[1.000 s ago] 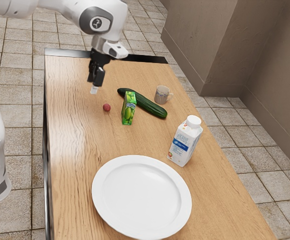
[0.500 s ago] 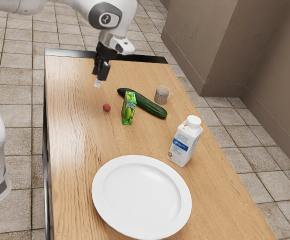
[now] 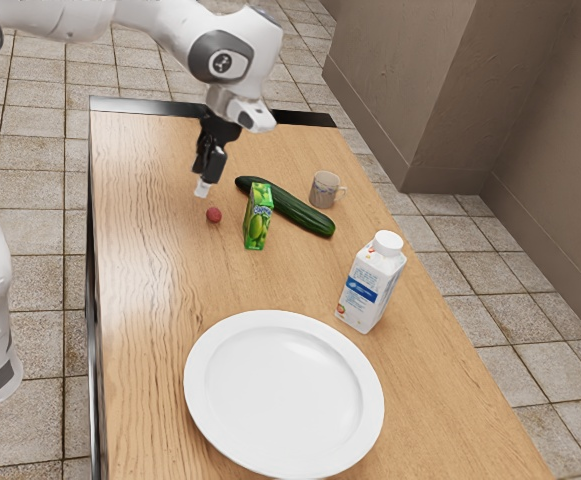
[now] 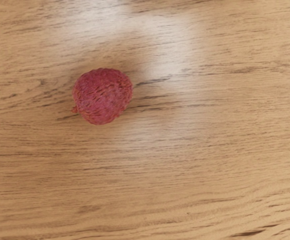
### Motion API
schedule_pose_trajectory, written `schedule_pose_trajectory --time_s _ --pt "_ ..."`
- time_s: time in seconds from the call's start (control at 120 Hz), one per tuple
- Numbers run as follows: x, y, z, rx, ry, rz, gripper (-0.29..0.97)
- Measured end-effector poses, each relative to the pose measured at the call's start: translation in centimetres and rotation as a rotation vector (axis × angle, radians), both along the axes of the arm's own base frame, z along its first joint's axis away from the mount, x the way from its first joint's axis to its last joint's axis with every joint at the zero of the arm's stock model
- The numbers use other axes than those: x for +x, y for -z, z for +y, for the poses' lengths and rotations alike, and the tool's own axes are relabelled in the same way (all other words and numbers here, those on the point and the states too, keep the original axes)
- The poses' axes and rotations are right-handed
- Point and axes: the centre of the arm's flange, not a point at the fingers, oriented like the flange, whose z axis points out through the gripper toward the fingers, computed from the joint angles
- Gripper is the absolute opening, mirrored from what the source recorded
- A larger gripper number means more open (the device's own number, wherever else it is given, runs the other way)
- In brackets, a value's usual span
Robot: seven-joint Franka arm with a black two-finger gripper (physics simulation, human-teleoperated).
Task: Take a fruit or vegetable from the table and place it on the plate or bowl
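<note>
Lychee [image 3: 213, 214] lying on table [image 3: 150, 290], near juice carton [image 3: 258, 215], well apart from plate [image 3: 283, 392]. Gripper [image 3: 202, 187] hung just above it, opening cannot be told. Descent to be centred on fruit, closed gently, roll avoided

Exterior camera is overlooking the table [image 3: 150, 300] from its near end; wrist camera is looking straight down, close on the shared red fruit [image 4: 102, 96].

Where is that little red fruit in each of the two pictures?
Exterior view: the red fruit lies on the table, close under the gripper, on the exterior view's left of the green carton.
Wrist view: the red fruit lies on bare wood, under the hand.
Shared landmark: the table's wood grain.
</note>
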Motion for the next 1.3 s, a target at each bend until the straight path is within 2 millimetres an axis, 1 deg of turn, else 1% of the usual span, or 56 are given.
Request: schedule_pose_trajectory --time_s 0.058,0.117,0.175,0.258,0.3,0.35,0.45,0.583,0.717,0.817,0.875,1.008,1.2,1.3 --pt "-0.2 0.7 -0.3 -0.012 0.0 0.004 0.68" --pt "-0.5 0.7 -0.1 -0.017 -0.006 -0.001 0.68" --pt "-0.8 0.1 0.0 -0.013 -0.008 -0.017 0.68" --pt "-0.7 -2.3 -0.6 0.044 0.028 -0.032 0.68" --pt "-0.6 -3.0 -0.7 0.079 0.046 -0.023 0.68" --pt "-0.5 -3.4 -0.7 0.109 0.062 -0.019 0.68" --pt "-0.4 -3.4 -0.4 0.155 0.08 -0.035 0.68" --pt "-0.3 -2.6 0.0 0.171 0.083 -0.047 0.68" --pt "0.1 -1.9 -0.7 0.141 0.083 -0.069 0.68" --pt "-0.1 -0.7 -0.7 0.109 0.068 -0.064 0.68" --pt "-0.5 -0.1 -0.3 0.094 0.049 -0.061 0.68" --pt "-0.7 0.3 0.3 0.081 0.028 -0.067 0.68" --pt "-0.5 1.5 0.4 0.067 0.026 -0.049 0.68" --pt "-0.3 1.7 0.2 0.054 0.023 -0.056 0.68"
